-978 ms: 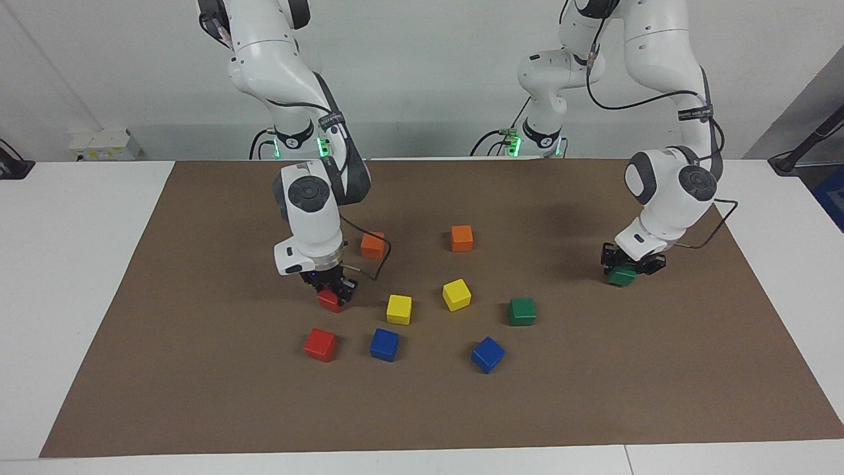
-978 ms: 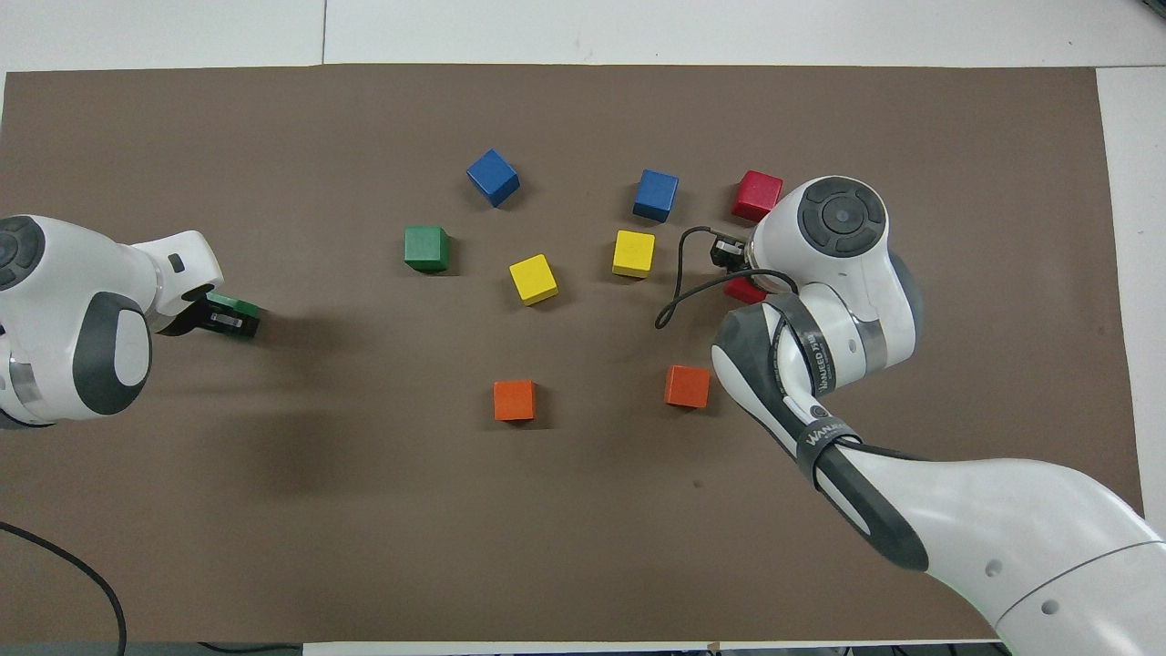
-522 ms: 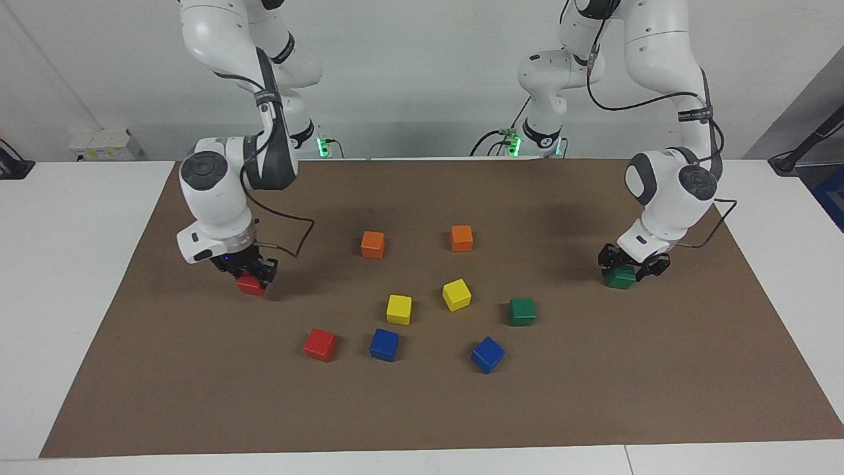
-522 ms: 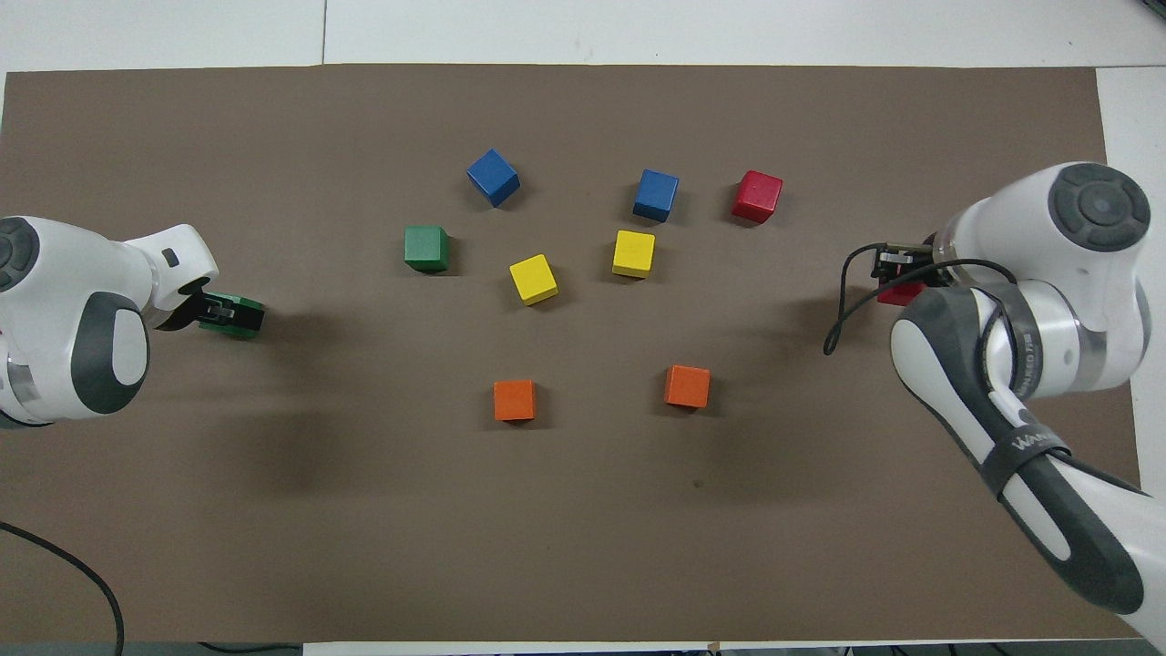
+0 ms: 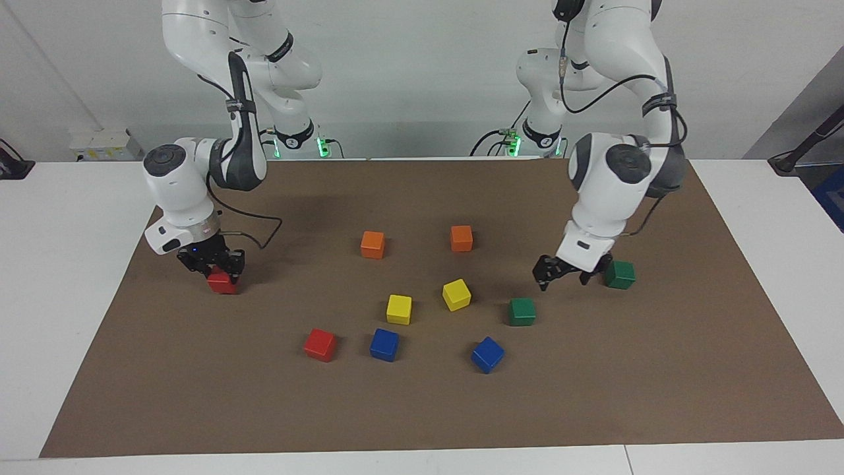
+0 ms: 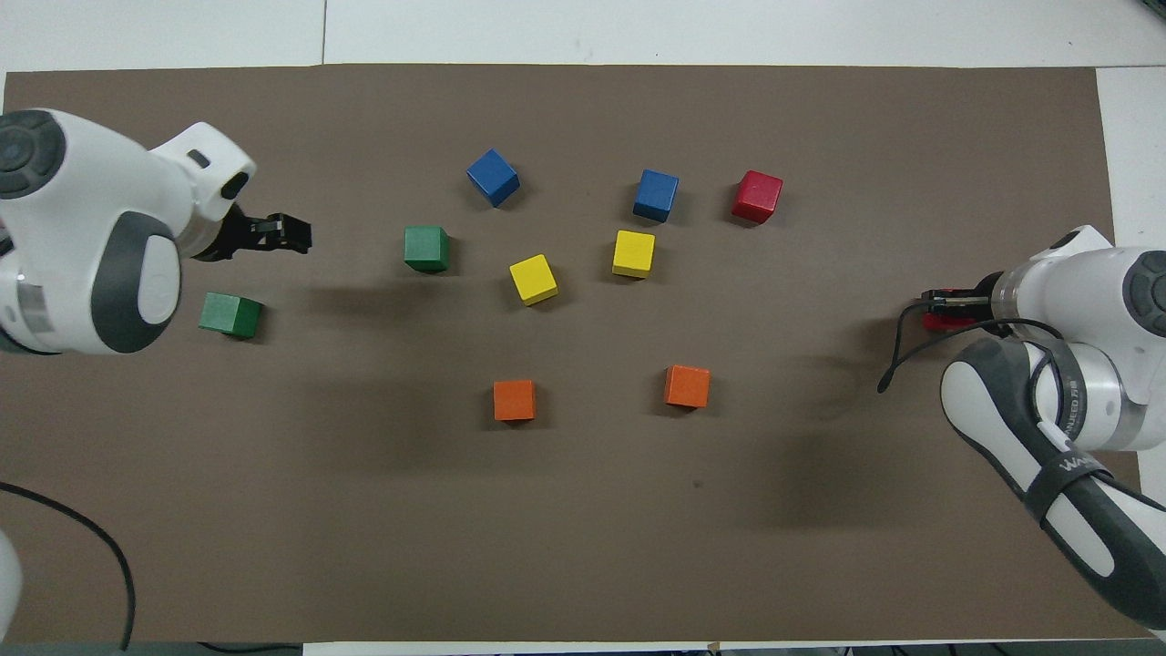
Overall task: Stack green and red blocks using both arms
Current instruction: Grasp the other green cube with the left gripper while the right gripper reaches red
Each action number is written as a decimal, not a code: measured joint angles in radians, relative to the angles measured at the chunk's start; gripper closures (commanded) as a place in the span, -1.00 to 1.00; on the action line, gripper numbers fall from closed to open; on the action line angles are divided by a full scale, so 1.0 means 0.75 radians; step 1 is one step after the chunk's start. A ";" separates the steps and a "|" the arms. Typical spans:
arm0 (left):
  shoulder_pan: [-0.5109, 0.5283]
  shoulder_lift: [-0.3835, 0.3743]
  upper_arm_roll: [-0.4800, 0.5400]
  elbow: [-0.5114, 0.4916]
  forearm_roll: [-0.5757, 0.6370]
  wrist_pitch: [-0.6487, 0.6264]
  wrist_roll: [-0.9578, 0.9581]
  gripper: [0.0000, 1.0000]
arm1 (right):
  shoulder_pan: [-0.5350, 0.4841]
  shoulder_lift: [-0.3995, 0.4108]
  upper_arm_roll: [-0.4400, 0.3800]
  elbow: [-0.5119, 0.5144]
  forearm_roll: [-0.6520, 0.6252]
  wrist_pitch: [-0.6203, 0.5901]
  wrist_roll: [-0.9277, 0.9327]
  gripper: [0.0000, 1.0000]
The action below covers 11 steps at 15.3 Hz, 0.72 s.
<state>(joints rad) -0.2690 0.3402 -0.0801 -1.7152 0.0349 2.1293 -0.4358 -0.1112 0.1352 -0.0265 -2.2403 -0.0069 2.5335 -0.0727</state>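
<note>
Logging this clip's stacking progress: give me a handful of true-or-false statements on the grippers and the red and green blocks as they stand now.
1. The right gripper is shut on a red block. True.
2. The left gripper holds a green block. False: it is open and empty; the green block at the left arm's end lies on the mat.
3. One green block sits on the other. False: the second green block lies apart, unstacked.
4. The free red block lies beside a blue block. True.
5. The orange blocks are stacked. False: they lie apart.

Brown mat [image 5: 422,409] on white table [image 5: 72,264], pale wall [image 5: 422,66].
</note>
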 measured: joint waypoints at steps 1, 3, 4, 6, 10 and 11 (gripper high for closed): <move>-0.047 0.046 0.001 0.021 0.037 0.021 -0.050 -1.00 | -0.009 -0.001 0.000 0.000 0.052 0.007 -0.074 1.00; -0.071 0.113 0.004 0.031 0.092 0.084 -0.080 -1.00 | -0.025 -0.002 -0.001 0.000 0.163 0.016 -0.207 0.63; -0.068 0.133 0.011 0.031 0.097 0.105 -0.079 -1.00 | -0.027 -0.002 -0.001 0.000 0.196 0.022 -0.241 -0.29; -0.059 0.152 0.026 0.030 0.099 0.143 -0.076 -1.00 | -0.026 -0.002 0.005 0.000 0.210 0.031 -0.252 -1.00; -0.049 0.170 0.026 -0.017 0.100 0.265 -0.074 -1.00 | -0.009 -0.003 0.013 0.002 0.211 0.037 -0.250 -1.00; -0.049 0.175 0.025 -0.046 0.100 0.311 -0.074 -1.00 | -0.001 -0.003 0.015 0.005 0.211 0.037 -0.248 -1.00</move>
<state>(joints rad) -0.3059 0.4717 -0.0615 -1.7495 0.1100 2.3623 -0.4916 -0.1117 0.1330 -0.0153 -2.2362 0.1517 2.5615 -0.2588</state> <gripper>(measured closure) 0.000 0.000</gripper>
